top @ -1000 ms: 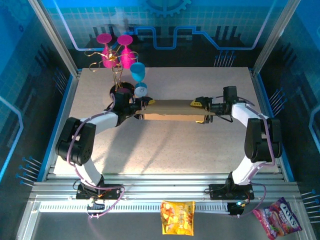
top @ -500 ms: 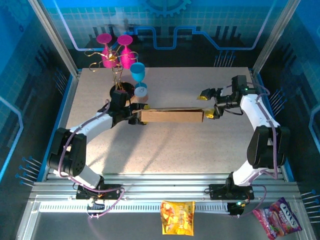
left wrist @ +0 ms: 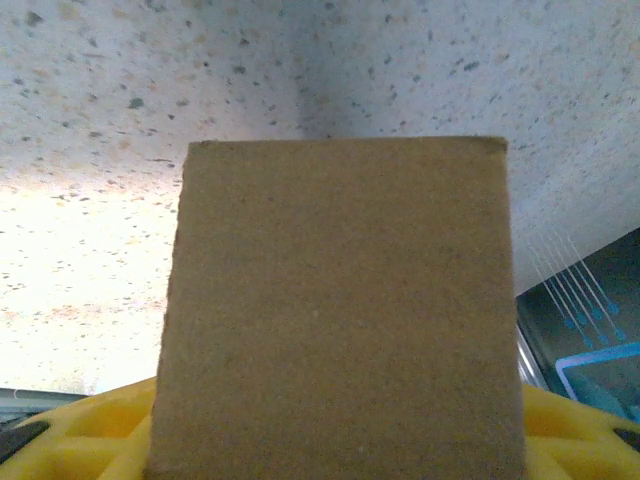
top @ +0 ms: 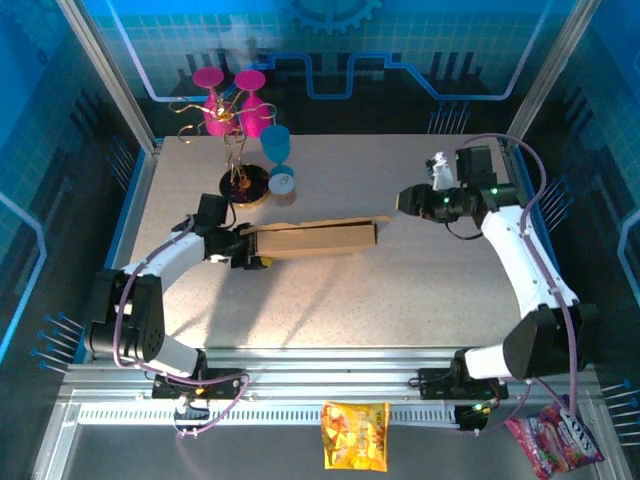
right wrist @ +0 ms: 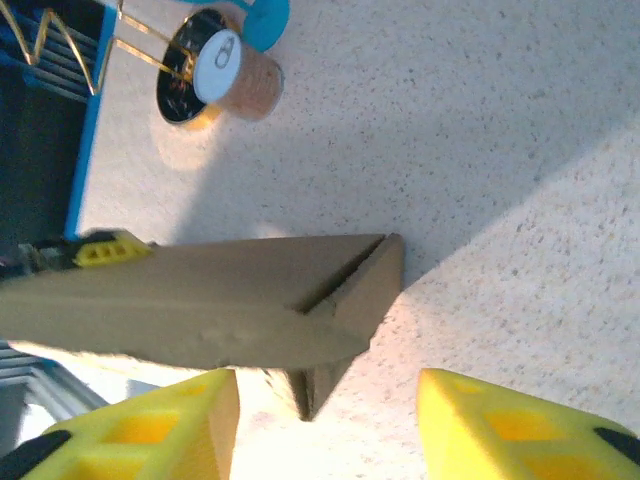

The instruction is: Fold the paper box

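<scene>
Cardboard box [top: 320,240] clamped at one end by left tool [top: 252,251], prob. to steady it; right tool [top: 406,200] gapes empty, w/o touching.

Box clipped, fingers covered
Paper box [left wrist: 340,300] ran off the left wrist frame's bottom; it hid most of the left gripper [top: 254,250] fingers [left wrist: 100,440].

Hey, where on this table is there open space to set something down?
The widest bare stretch of table lies between the paper box and the near edge. Another lies behind the box, between the blue cup and the right gripper. The back left corner is crowded: wire rack with pink glasses, blue cup, small white-capped jar.
</scene>
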{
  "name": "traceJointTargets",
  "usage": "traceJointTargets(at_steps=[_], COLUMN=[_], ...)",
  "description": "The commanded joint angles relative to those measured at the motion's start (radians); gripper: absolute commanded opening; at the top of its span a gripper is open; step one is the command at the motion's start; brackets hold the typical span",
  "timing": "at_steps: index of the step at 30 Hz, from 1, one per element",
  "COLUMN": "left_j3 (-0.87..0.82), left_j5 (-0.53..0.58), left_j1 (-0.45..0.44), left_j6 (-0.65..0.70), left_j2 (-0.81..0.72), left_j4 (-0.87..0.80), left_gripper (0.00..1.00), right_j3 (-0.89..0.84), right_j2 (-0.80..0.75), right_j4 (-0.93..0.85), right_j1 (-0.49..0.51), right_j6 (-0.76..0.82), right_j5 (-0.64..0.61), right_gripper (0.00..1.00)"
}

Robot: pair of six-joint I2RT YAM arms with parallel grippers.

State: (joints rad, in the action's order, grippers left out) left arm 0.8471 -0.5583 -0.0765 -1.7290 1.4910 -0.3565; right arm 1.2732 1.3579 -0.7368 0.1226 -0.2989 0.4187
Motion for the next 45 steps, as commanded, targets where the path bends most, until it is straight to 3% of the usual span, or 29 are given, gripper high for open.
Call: traceJointTargets(at_steps=[1, 5, 9, 16, 24, 32, 41, 45], left_j3=[-0.02, -0.007, 0.02, 0.08, 0.103, 0.121, 0.126, 0.124], left_j5=[-0.006, -0.002, 0.005, -0.017, -0.006, -0.005, -0.011, -0.013], left_j1=[0.03, 0.061, 0.09, 0.118, 0.136, 0.138, 0.139, 0.139], left_j6=[0.006, 0.033, 0.059, 0.118, 0.14, 0.138, 0.139, 0.136], left_j2=[-0.004, 0.014, 0.039, 0.114, 0.136, 0.157, 0.166, 0.169], left_j4=[-0.096, -0.121, -0.147, -0.196, -0.221, -0.217, -0.208, -0.204], left_gripper=[0.29, 0.29, 0.3, 0.31, 0.31, 0.31, 0.31, 0.31], right_j3=[-0.062, -0.044, 0.057, 0.187, 0.285, 0.272, 0.279, 0.284], right_j2=[-0.039, -0.003, 0.083, 0.216, 0.296, 0.303, 0.322, 0.325], right_j4=[0.103, 0.135, 0.042, -0.033, -0.13, -0.127, -0.112, -0.104], right_j1=[0.055, 0.078, 0.111, 0.174, 0.222, 0.231, 0.244, 0.247], right_j6=[0.247, 0.381, 0.504, 0.566, 0.573, 0.553, 0.528, 0.508], right_j5=[-0.099, -0.048, -0.034, -0.055, -0.105, -0.143, -0.179, -0.18], right_gripper=[0.49, 0.5, 0.51, 0.53, 0.34, 0.24, 0.21, 0.12])
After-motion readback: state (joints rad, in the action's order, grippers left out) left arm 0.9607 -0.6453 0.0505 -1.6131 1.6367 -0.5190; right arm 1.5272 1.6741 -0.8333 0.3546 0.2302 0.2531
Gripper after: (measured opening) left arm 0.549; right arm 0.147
